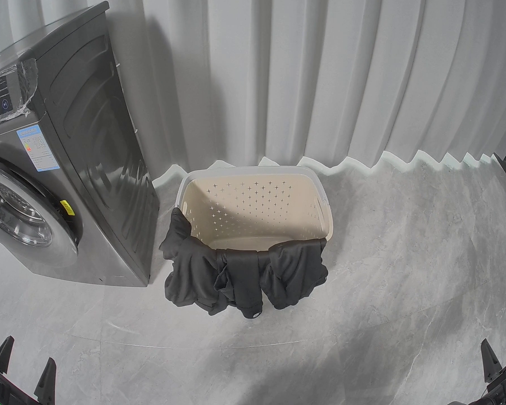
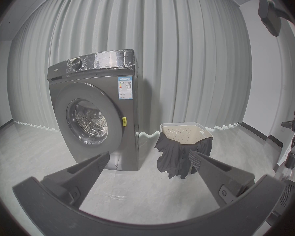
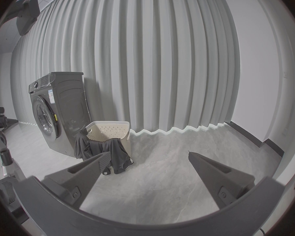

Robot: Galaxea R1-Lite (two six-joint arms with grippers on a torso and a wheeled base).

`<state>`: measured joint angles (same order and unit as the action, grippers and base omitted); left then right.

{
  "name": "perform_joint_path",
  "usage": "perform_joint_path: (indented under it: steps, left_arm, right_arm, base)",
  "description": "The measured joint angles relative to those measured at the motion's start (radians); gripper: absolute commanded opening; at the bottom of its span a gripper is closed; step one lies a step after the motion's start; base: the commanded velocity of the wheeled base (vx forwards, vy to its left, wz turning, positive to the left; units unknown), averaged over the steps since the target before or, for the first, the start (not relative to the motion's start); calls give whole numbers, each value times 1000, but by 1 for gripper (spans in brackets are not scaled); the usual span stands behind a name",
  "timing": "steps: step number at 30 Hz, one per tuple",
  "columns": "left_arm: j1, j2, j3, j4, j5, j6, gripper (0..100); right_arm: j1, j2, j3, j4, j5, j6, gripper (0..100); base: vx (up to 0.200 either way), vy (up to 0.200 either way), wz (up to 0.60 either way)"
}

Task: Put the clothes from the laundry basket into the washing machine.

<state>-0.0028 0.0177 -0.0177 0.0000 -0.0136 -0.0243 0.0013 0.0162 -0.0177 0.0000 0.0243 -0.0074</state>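
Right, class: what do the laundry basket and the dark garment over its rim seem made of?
Laundry basket: probably moulded plastic, matte cream, judging by rigid walls with punched star holes. Dark garment: soft fabric, slightly sheened; it folds and hangs limp over the rim.

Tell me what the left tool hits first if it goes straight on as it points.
The left tool, open, aims at the gap between the washing machine and the laundry basket. Likely it meets the floor there, then the curtain; depth is unclear.
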Motion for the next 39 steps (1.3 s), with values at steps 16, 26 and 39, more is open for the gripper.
perform_joint_path:
  steps: [16,26,39]
  left_arm:
    - [0,0,0,0,1,-5,100]
    - [0,0,0,0,2,-5,100]
    - [-1,0,0,0,2,-4,100]
  right_arm:
    - [0,0,0,0,0,0,100]
    - [0,0,0,0,0,0,100]
    - [0,0,0,0,0,0,100]
  base:
    - [0,200,0]
    - [0,200,0]
    - [0,200,0]
